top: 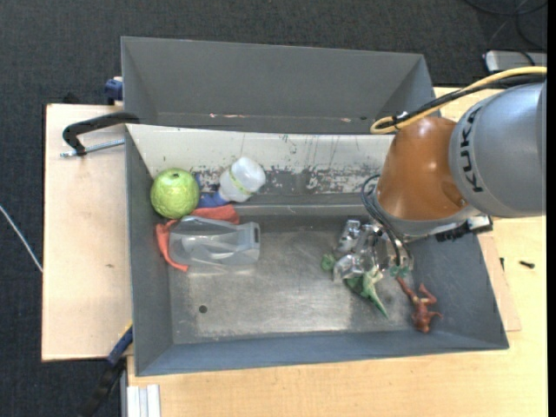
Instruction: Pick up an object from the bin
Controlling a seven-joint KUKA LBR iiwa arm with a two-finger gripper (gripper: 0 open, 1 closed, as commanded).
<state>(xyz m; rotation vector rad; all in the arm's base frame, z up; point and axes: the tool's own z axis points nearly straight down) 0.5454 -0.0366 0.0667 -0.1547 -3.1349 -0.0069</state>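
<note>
Grey bin (pixel 287 298) holds green apple (pixel 175 193); gripper (pixel 367 252) above green toy (pixel 372 287).

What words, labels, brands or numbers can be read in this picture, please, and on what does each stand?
"KUKA": black letters running sideways on the grey metal arm casing.
White plastic bottle at the bin's back wall: any print is too small to read.
Nothing else here bears readable text.
</note>
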